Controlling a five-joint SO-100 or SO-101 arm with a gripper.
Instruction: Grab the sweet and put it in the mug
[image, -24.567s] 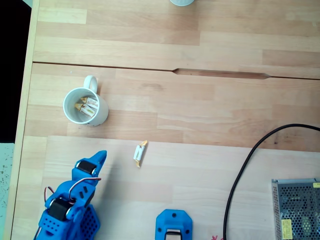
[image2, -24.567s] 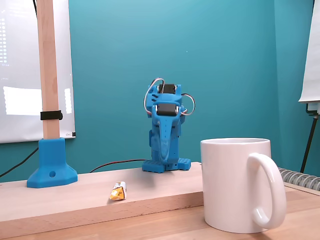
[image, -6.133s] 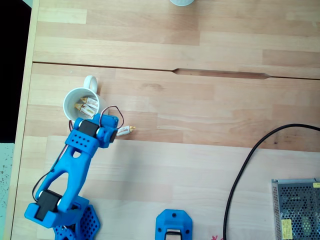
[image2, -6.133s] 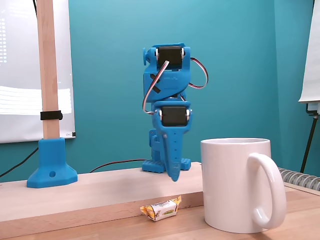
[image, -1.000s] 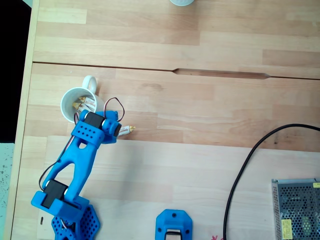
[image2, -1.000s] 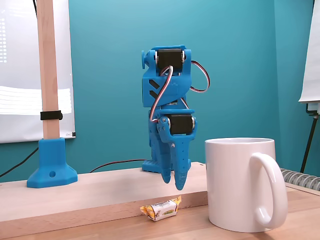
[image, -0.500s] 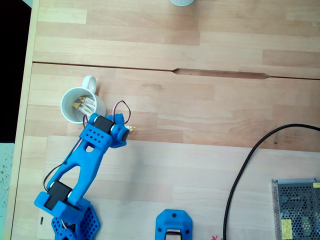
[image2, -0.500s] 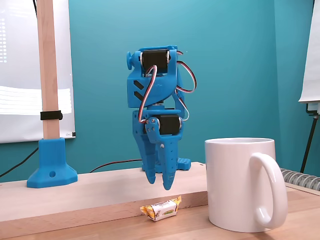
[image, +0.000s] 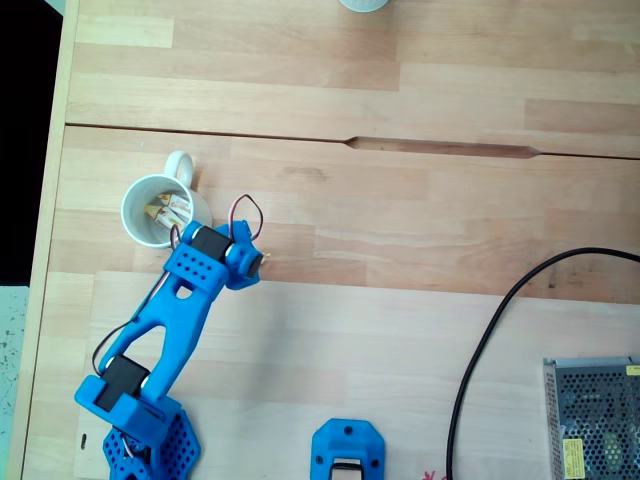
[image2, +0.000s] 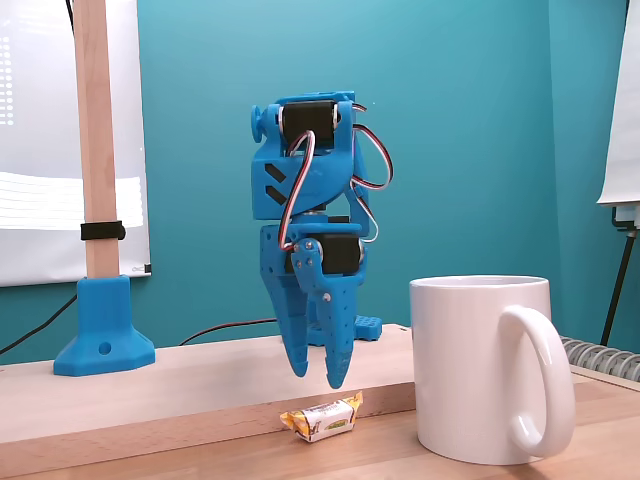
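1. My fingers (image2: 318, 380) hang slightly parted and empty over the wooden worktop (image2: 150, 385), tips pointing down just above the sweet (image2: 322, 417) without touching it.
2. The sweet lies on the worktop's lower near board, just left of the mug (image2: 480, 368) in the low fixed view; from above, only its orange twisted end (image: 266, 258) peeks out to the right of my blue wrist.
3. The white mug (image: 140, 200) stands upright just to the upper left of my wrist in the top-down fixed view, wrapped sweets (image: 170, 211) already inside it.
4. A black cable (image: 480, 350) and a metal mesh box (image: 592, 415) sit well apart at the right.
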